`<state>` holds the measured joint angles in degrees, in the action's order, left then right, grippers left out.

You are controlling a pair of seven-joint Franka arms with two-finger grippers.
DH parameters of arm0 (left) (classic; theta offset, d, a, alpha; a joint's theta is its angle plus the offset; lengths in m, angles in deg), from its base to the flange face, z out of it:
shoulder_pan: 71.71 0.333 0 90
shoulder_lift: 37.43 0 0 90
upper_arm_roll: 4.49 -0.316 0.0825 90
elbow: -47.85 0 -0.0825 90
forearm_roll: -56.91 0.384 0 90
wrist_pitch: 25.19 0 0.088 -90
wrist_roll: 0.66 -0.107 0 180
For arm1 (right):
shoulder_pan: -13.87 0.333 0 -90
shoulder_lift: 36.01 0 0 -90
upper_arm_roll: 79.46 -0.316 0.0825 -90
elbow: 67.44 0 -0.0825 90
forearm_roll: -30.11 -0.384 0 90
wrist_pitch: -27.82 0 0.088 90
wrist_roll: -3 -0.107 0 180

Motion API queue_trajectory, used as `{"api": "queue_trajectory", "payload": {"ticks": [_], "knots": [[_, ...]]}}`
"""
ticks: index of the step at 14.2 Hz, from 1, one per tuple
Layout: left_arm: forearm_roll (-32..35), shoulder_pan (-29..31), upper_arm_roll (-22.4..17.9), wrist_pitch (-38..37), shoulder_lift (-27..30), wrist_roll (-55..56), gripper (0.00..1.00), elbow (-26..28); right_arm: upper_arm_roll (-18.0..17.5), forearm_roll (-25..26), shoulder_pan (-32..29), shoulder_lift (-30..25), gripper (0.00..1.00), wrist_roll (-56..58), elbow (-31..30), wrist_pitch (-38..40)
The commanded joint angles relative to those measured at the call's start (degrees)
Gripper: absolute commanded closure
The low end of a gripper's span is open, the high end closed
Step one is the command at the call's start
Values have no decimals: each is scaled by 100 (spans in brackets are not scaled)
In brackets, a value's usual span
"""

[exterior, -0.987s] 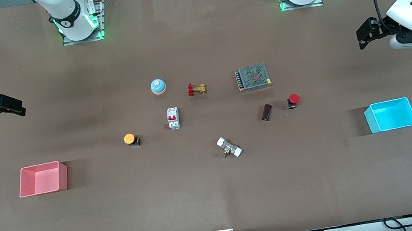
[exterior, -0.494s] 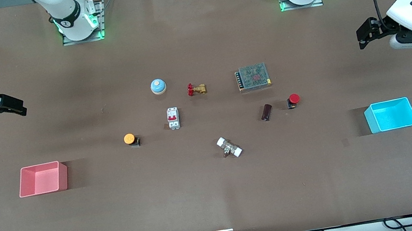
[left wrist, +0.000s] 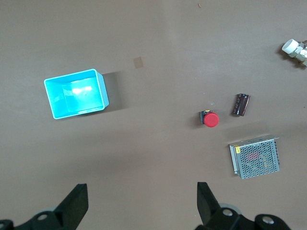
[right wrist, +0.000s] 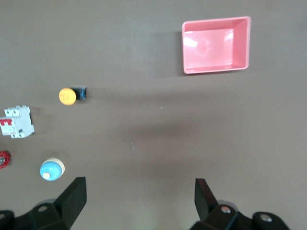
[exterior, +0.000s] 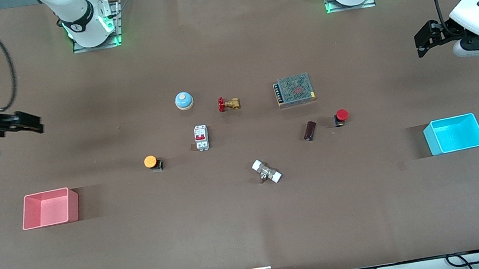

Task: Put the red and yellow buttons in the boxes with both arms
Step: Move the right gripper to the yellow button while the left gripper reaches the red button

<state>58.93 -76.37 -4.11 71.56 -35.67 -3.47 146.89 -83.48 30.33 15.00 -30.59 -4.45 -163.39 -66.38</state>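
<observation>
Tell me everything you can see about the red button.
The red button is a small push-button: a round, glossy red cap on a black base, plastic by the look. It lies tipped on its side on the brown table, touching nothing else. A dark cylinder lies beside it; the cyan box stands toward the left arm's end, nearer the camera. It also shows in the left wrist view.

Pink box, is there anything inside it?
Empty. The pink box shows only its bare floor in the front and right wrist views; the yellow button sits on the table, outside it.
</observation>
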Motion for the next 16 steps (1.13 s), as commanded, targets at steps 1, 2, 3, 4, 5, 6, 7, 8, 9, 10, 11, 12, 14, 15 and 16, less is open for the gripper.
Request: {"api": "queue_trajectory", "payload": {"ticks": [1, 2, 3, 4, 5, 6, 7, 8, 9, 10, 11, 12, 14, 15, 16], "knots": [[-18, -17, 24, -104, -79, -62, 0, -166, -248, -4, 27, -59, 0, -73, -608, -711], [-9, -17, 24, -104, -183, -71, 0, -166, -335, -4, 36, -50, 0, -82, -749, -923], [-18, -17, 24, -147, -428, -62, 0, -166, -414, -4, 36, 11, 0, -204, -889, -1108], [-18, -26, 24, -269, -561, -71, 0, -166, -485, -4, 45, 38, 0, -544, -1047, -1318], [-26, -44, 50, -271, -815, -53, 0, -192, -546, 4, 54, 116, 0, -870, -1162, -1529], [-44, -87, 128, -236, -991, -53, 0, -192, -617, 13, 54, 195, 0, -1030, -1250, -1758], [-79, -114, 181, -61, -1210, -45, 0, -218, -687, 13, 80, 292, 0, -1092, -1312, -1969], [-71, -166, 243, 149, -1369, -27, 0, -219, -705, 13, 176, 397, 0, -1258, -1347, -2154], [-79, -193, 252, 299, -1510, 34, 0, -219, -705, 57, 299, 529, 0, -1512, -1348, -2269], [-88, -228, 287, 440, -1642, 322, 0, -210, -705, 66, 361, 661, 0, -1749, -1339, -2444], [-88, -307, 322, 581, -1783, 847, 0, -192, -714, 66, 388, 775, 0, -1813, -1339, -2611], [-79, -473, 340, 808, -1949, 1287, 0, -149, -723, 92, 484, 916, 0, -1831, -1304, -2700], [-88, -615, 349, 1309, -2222, 1659, 0, 44, -723, 302, 546, 1197, 0, -1849, -1286, -3024], [-88, -615, 375, 1694, -2276, 1748, 0, 289, -723, 312, 607, 1311, 0, -1857, -1286, -3156], [-88, -685, 436, 2133, -2267, 1809, 0, 578, -723, 321, 651, 1434, 0, -1944, -1286, -3323]]}}
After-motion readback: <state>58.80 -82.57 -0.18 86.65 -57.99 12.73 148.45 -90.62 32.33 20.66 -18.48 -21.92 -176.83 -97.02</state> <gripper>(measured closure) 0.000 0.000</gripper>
